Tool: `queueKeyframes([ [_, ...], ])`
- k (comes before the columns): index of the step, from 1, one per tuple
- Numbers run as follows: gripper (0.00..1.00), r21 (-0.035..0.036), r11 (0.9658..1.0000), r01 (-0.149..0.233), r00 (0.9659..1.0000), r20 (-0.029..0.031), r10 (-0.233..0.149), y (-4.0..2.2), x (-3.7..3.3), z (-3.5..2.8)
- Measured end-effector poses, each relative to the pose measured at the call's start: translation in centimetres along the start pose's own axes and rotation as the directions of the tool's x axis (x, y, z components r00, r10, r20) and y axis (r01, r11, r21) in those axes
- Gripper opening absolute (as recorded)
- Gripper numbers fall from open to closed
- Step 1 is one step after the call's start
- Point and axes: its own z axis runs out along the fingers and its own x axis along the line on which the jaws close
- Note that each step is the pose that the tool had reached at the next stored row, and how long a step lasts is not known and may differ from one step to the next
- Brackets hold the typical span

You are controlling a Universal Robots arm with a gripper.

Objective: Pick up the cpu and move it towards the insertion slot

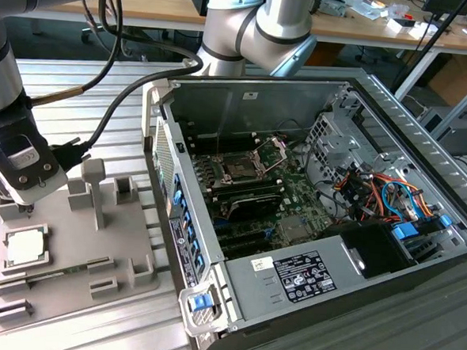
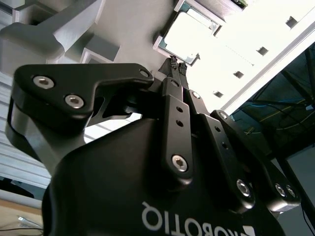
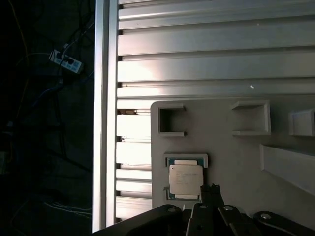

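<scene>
The cpu (image 1: 24, 246), a small square chip with a pale metal top, lies flat in a holder on the grey tray (image 1: 127, 236) at the exterior view's left. My gripper (image 1: 15, 198) hangs just above the tray, beside the chip's far edge. Both wrist views show the cpu (image 2: 189, 33) (image 3: 186, 179) close to the black fingertips (image 2: 173, 63) (image 3: 213, 190), which sit together at the chip's corner with nothing between them. The insertion slot (image 1: 244, 168), a dark square socket with its metal plate hinged up, sits inside the open computer case, well to the exterior view's right of the gripper.
The tray carries upright grey posts (image 1: 94, 190) and small pockets (image 3: 171, 120), with a thin memory stick (image 1: 47, 273) lying in a groove. The case's tall side wall (image 1: 179, 219) stands between tray and motherboard. Thick black cables (image 1: 119, 97) run over the slatted aluminium table (image 3: 211, 54).
</scene>
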Motion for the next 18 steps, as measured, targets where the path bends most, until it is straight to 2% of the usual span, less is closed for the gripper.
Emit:
queueKeyframes([
  [18, 0.11, 0.0000, 1.0000, 0.000, 1.0000, -0.0001, 0.000, -0.26, 0.01, 0.29],
])
